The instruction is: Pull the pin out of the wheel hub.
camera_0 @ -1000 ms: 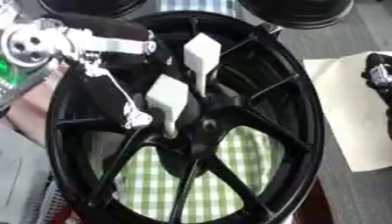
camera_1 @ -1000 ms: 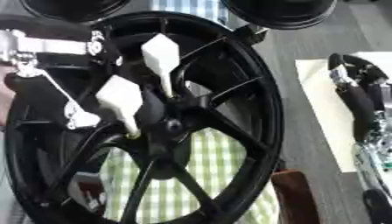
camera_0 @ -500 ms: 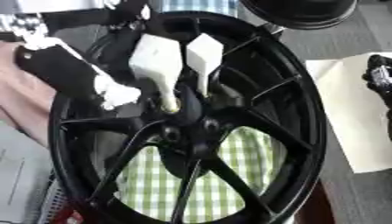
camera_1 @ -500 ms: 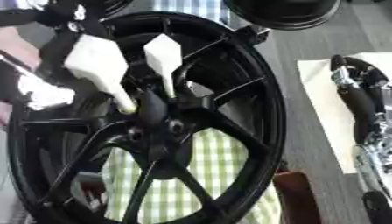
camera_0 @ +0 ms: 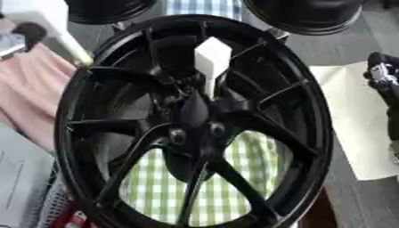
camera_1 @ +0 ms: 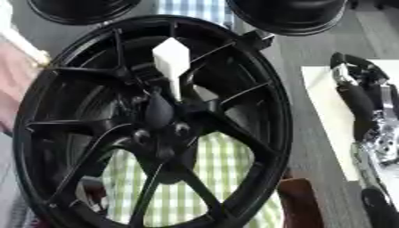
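Note:
The black spoked wheel hub (camera_0: 195,129) fills the middle of both views, lying on a green checked cloth (camera_0: 168,187). One white pin (camera_0: 212,60) with a wedge-shaped head stands upright in the hub just above its centre, and no hand touches it. A blurred white shape (camera_0: 48,23) with a dark part (camera_0: 31,32) beside it shows in the top left corner, its tip at the hub's rim. I cannot make out my left hand there. My right hand (camera_1: 352,78) lies idle on a white sheet (camera_1: 323,120) at the right, fingers relaxed, holding nothing.
Two more black wheels (camera_0: 308,13) (camera_0: 105,10) stand at the far edge. A pink cloth (camera_0: 27,93) lies left of the hub. A brown object (camera_1: 300,200) sits at the lower right beside the rim.
The second white pin, which stood left of the remaining one, has been lifted out of the hub and carried up and left, out of the wheel. My left arm went with it.

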Tool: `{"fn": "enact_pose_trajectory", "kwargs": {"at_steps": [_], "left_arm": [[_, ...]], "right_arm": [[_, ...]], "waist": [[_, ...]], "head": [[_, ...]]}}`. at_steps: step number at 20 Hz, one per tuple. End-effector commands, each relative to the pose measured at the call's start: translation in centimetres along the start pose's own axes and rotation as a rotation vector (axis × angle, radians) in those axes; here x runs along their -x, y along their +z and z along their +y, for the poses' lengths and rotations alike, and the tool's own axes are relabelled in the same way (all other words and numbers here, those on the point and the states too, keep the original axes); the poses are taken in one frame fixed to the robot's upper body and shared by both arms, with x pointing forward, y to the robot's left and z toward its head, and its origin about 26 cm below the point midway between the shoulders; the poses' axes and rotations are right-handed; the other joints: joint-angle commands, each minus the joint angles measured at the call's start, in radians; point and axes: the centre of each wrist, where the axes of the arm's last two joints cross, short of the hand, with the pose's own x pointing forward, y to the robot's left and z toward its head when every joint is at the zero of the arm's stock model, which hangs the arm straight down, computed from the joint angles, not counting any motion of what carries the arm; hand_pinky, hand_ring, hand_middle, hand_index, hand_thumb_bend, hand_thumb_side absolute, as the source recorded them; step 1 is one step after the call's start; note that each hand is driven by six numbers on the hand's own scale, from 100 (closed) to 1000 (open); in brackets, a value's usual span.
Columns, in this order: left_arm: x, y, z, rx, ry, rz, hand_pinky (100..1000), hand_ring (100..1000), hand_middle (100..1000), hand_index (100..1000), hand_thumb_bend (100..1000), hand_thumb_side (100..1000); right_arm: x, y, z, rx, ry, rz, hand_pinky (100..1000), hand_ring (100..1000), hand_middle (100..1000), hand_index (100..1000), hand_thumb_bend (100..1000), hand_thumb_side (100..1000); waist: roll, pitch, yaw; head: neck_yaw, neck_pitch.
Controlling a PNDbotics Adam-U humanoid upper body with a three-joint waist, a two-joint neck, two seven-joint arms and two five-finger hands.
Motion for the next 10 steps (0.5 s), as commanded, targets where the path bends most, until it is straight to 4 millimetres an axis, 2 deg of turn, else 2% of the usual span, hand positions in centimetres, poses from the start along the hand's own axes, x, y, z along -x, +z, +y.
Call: {"fn": "enact_pose_trajectory", "kwargs": {"at_steps": [1,5,8,9,10], "left_arm": [[2.4,1.2,2.9,-0.159,-0.016,0.112,626,391,236,380,100,188],[6.1,2.3,3.2,-0.276,0.012,0.28,631,400,251,404,100,194],[8.9,3.3,2.6,-0.347,0.042,0.392,662,454,330,488,100,143],[10.0,3.7,2.3,-0.364,0.062,0.414,683,480,371,530,100,151],[10.8,4.2,2.0,-0.381,0.084,0.423,713,526,437,596,100,236]], "right_arm": [[-1.2,-0.4,-0.8,0.021,0.026,-0.051,856,736,608,764,323,439],[-1.2,-0.4,-0.9,0.027,0.026,-0.049,856,736,608,765,322,440],[-1.4,-0.5,-0.8,0.028,0.017,-0.056,855,736,607,764,322,439],[-1.5,-0.6,-0.8,0.027,0.012,-0.058,855,735,607,764,322,439],[-1.5,-0.7,-0.7,0.025,0.008,-0.06,855,735,607,764,322,440]], "waist": [[-0.001,-0.036,0.006],[-0.005,-0.04,0.017],[-0.006,-0.037,0.017],[-0.006,-0.034,0.015],[-0.005,-0.032,0.011]], "head": [[-0.01,0.007],[-0.019,0.01],[-0.021,0.003],[-0.018,-0.001],[-0.015,-0.005]]}}
